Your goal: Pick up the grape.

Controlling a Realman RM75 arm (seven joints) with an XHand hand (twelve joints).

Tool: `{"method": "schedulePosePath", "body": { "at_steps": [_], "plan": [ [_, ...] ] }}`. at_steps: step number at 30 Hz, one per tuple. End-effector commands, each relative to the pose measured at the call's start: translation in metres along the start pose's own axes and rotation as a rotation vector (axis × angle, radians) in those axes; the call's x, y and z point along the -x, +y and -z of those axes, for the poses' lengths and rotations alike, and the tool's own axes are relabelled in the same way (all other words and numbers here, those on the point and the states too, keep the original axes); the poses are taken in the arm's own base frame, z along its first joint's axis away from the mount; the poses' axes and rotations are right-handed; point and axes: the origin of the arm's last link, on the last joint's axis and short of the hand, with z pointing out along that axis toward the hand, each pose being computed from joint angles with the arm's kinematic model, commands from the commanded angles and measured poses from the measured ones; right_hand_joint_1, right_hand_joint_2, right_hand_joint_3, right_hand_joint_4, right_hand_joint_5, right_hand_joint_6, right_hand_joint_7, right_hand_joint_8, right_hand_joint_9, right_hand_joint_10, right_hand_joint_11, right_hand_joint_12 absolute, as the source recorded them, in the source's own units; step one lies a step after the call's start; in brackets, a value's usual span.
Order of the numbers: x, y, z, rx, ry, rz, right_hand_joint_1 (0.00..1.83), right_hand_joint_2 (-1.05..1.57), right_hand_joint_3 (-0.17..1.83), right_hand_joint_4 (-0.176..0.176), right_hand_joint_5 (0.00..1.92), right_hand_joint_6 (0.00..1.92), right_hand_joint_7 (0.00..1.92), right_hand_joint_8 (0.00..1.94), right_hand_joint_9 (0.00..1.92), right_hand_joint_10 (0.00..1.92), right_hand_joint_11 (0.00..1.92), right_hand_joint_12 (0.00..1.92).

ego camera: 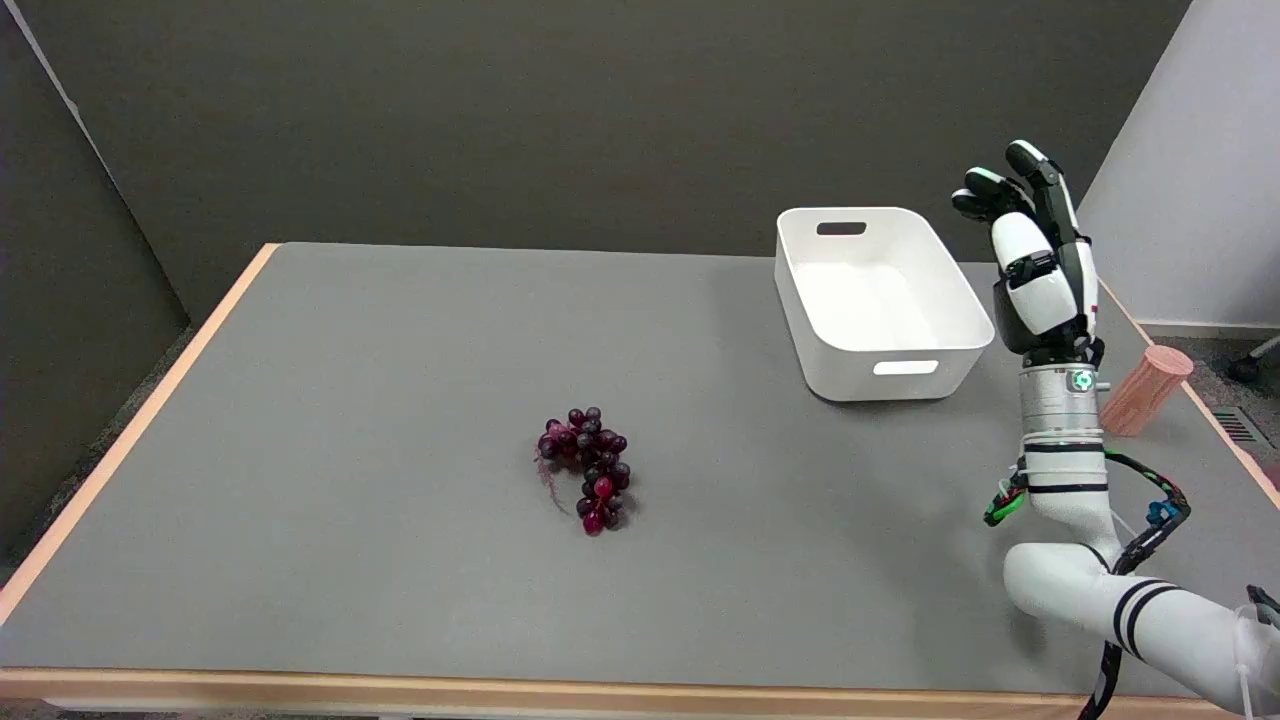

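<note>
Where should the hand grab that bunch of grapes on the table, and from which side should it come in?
Probably from above, fingers wrapping the thick upper cluster of the grape bunch. It lies flat on the grey table in a curved clump with open space all round, so a sideways scoop would likely push it along. The right hand is raised upright beside the white bin, holding nothing, well right of the bunch.

One grape bunch (588,468), one white bin (880,300), one pink cylinder (1146,390) and one hand (1030,260) over one table (350,400).
</note>
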Motion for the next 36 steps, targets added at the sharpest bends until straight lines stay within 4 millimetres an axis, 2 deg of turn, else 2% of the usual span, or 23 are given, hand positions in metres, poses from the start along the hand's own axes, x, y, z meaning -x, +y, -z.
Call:
{"method": "schedulePosePath", "body": {
  "at_steps": [1,4,6,8,10,12,15,17,19,21,24,27,30,32,36],
  "plan": [
    [0.02,0.007,-0.012,0.018,-0.138,0.086,0.68,0.81,0.99,0.072,0.24,0.62,0.52,0.59,0.47,0.96,0.15,1.27],
    [0.031,0.011,-0.017,0.037,-0.24,0.215,0.68,0.78,1.0,0.079,0.25,0.59,0.5,0.56,0.46,0.96,0.14,1.25],
    [0.043,0.012,-0.025,0.041,-0.31,0.305,0.64,0.77,1.01,0.07,0.24,0.52,0.47,0.52,0.42,0.92,0.09,1.19],
    [0.06,0.009,-0.035,0.032,-0.391,0.432,0.63,0.7,1.01,0.011,0.18,0.43,0.34,0.46,0.3,0.82,0.0,1.04],
    [0.08,0.004,-0.041,0.026,-0.466,0.573,0.61,0.68,1.0,-0.032,0.16,0.42,0.28,0.44,0.23,0.78,0.0,0.92],
    [0.093,0.004,-0.04,0.039,-0.515,0.692,0.57,0.65,0.98,-0.079,0.15,0.42,0.23,0.41,0.16,0.75,0.0,0.79],
    [0.115,-0.002,-0.039,0.024,-0.564,0.85,0.55,0.64,0.97,-0.094,0.15,0.43,0.23,0.41,0.14,0.74,0.0,0.76],
    [0.132,-0.007,-0.037,0.015,-0.609,0.941,0.53,0.63,0.94,-0.104,0.16,0.43,0.23,0.4,0.14,0.75,0.0,0.78],
    [0.146,-0.01,-0.033,0.024,-0.647,0.979,0.54,0.67,0.83,-0.11,0.19,0.38,0.27,0.34,0.15,0.78,0.0,0.8],
    [0.161,-0.013,-0.029,0.044,-0.673,0.994,0.46,0.6,0.94,-0.125,0.18,0.47,0.26,0.45,0.18,0.77,0.0,0.86],
    [0.181,-0.013,-0.018,0.054,-0.727,1.046,0.44,0.6,0.93,-0.136,0.18,0.48,0.26,0.45,0.18,0.78,0.0,0.88],
    [0.194,-0.01,-0.004,0.087,-0.773,1.065,0.43,0.59,0.92,-0.145,0.18,0.49,0.27,0.46,0.19,0.79,0.0,0.89],
    [0.205,-0.013,0.009,0.072,-0.805,1.109,0.41,0.6,0.88,-0.172,0.19,0.49,0.28,0.47,0.18,0.82,0.0,0.91],
    [0.212,-0.017,0.016,0.055,-0.82,1.113,0.41,0.64,0.77,-0.176,0.21,0.46,0.31,0.43,0.15,0.88,0.0,0.92],
    [0.23,-0.019,0.032,0.023,-0.876,1.11,0.39,0.64,0.76,-0.176,0.21,0.48,0.32,0.46,0.15,0.9,0.0,0.94]
  ]
}}
